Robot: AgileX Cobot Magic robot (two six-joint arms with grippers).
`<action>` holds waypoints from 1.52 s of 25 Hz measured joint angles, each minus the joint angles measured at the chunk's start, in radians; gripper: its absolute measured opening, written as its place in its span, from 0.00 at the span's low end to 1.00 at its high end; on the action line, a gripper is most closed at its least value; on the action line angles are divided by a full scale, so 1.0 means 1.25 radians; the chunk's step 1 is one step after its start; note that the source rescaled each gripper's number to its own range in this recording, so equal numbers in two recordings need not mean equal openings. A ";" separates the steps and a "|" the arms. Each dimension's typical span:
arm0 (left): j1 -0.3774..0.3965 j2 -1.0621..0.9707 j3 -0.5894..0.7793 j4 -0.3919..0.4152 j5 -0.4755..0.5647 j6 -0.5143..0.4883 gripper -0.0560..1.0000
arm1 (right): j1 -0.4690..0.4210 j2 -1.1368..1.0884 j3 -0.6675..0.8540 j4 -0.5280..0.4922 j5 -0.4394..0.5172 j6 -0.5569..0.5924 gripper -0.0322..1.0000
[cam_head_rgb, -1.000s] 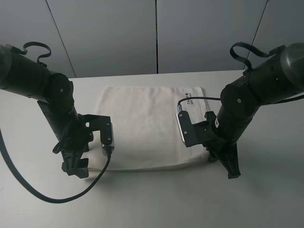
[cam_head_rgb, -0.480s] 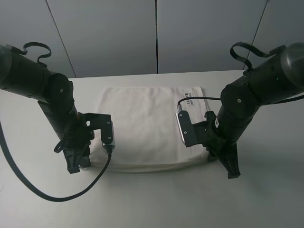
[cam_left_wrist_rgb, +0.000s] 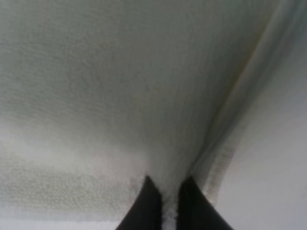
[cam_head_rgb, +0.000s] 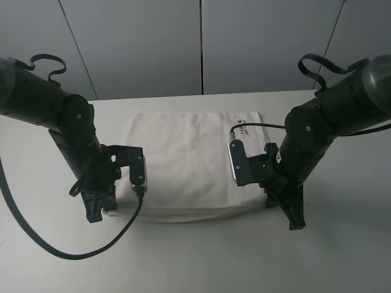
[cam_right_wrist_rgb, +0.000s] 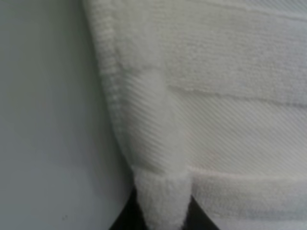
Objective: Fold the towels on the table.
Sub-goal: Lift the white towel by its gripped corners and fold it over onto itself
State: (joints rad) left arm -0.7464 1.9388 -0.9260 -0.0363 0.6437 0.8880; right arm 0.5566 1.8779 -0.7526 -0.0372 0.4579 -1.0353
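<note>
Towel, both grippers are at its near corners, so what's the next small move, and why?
Probably raise both corners together, just clear of the table. The left gripper and right gripper each pinch cloth at a near corner of the towel, which lies mostly flat, so an even lift should start the fold.

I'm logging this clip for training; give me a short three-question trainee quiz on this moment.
1. True or false: the left pincer is shut on the towel.
2. The towel's label sits at its: A far left corner, B far right corner, C near edge.
3. Fill in: the right pincer pinches a towel ____.

Key: 1 true; 2 B; 3 corner.
</note>
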 joint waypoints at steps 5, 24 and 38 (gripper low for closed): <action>0.000 0.000 0.000 0.000 0.000 0.000 0.05 | 0.000 -0.002 0.001 0.000 -0.001 0.000 0.03; -0.001 -0.098 0.000 -0.056 0.129 -0.018 0.05 | 0.000 -0.143 0.014 0.165 0.225 -0.036 0.03; -0.001 -0.178 0.001 -0.057 0.094 -0.166 0.05 | 0.000 -0.240 0.014 0.188 0.222 0.196 0.03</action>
State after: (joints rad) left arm -0.7473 1.7160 -0.9242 -0.1079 0.7617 0.6807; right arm 0.5566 1.5778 -0.7347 0.1979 0.7351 -0.7906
